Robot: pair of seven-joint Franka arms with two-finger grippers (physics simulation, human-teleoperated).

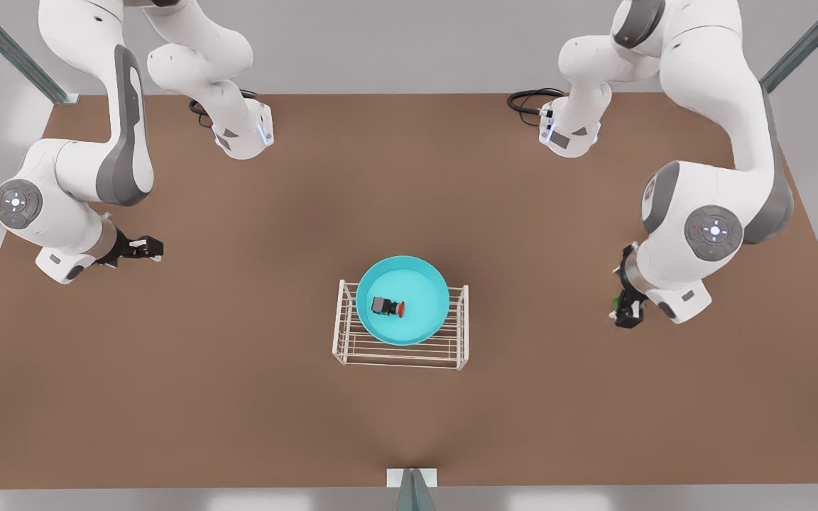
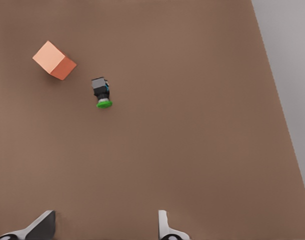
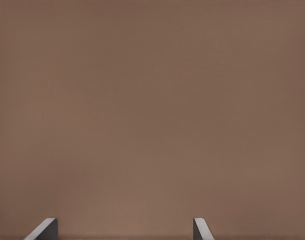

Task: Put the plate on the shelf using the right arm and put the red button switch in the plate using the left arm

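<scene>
Round turquoise plate (image 1: 402, 300) sits on white wire shelf (image 1: 402, 350), red-capped button switch (image 1: 387, 306) inside; task looks incomplete; left gripper (image 2: 105, 227) and right gripper (image 3: 125, 230) both spread wide, empty, green-capped switch still out on the table

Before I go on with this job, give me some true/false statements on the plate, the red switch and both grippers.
1. The round turquoise plate sits on the white wire shelf. True.
2. The small dark switch with a red cap lies beside the shelf. False: it lies in the plate.
3. The left gripper has open fingers. True.
4. The right gripper grips the plate. False: it is open over the brown table.
5. The green-capped switch touches the orange cube. False: they are apart.
</scene>
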